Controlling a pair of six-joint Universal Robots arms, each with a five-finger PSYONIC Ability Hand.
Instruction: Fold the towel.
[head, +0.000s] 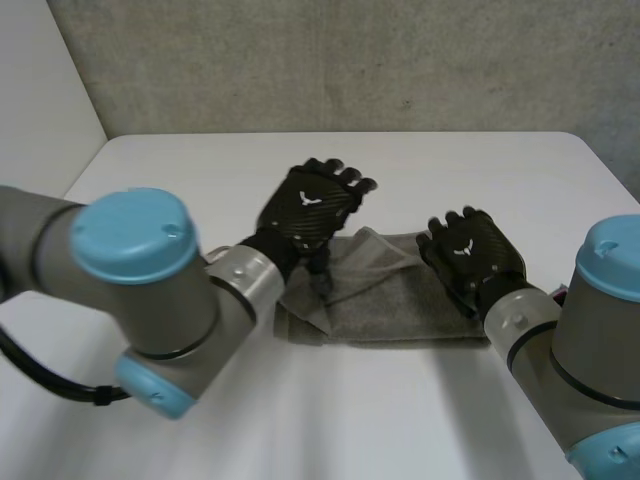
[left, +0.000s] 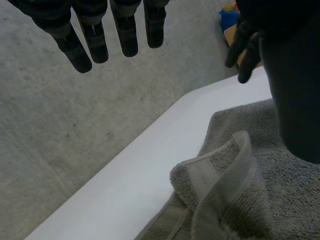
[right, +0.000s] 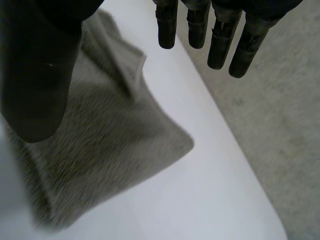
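Note:
A grey towel (head: 400, 300) lies folded in the middle of the white table (head: 200, 170), with a rumpled flap standing up on its left half. My left hand (head: 310, 205) hovers over that left half, open, fingers straight and thumb pointing down at the cloth. In the left wrist view the left hand (left: 95, 40) holds nothing, and the raised fold of the towel (left: 235, 190) lies under the palm. My right hand (head: 470, 255) is above the towel's right end, open. The right wrist view shows the right hand (right: 220, 40) with straight fingers over a towel (right: 100, 145) corner.
A grey concrete wall backs the table's far edge (head: 350, 135). In the left wrist view the right hand (left: 244, 52) shows beyond the towel, with some colourful things (left: 230, 15) behind it. Bare tabletop (right: 215, 190) surrounds the towel on all sides.

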